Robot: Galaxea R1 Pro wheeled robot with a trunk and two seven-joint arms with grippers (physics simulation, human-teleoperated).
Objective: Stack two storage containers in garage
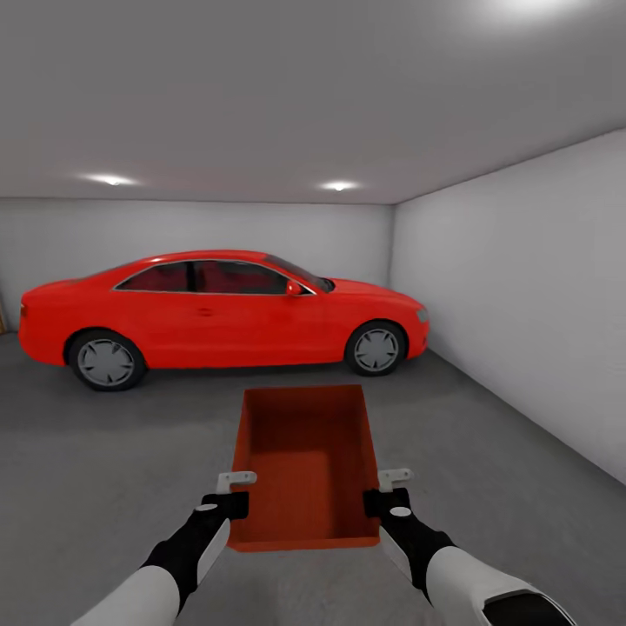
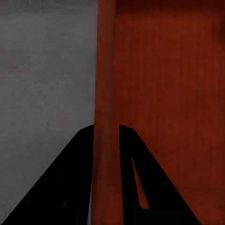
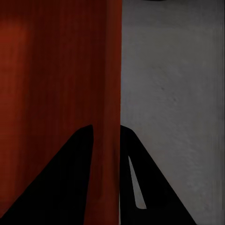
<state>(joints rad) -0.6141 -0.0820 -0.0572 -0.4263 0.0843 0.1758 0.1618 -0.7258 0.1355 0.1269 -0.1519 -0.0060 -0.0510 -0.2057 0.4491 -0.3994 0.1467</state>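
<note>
The floor [image 1: 113, 452] is dark grey and rough, like concrete. It reaches back to the white walls. A red car [image 1: 217, 317] stands on it at the far side, with its wheels on the ground. Near the robot, a red-orange container [image 1: 304, 469] is above the floor, but I cannot tell if it touches the ground. The rest is bare grey

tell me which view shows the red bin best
The head view: the whole storage container shows there, open top up, held between the left tool and right tool above the grey floor. Each wrist view shows just one wall between dark fingers.
</note>
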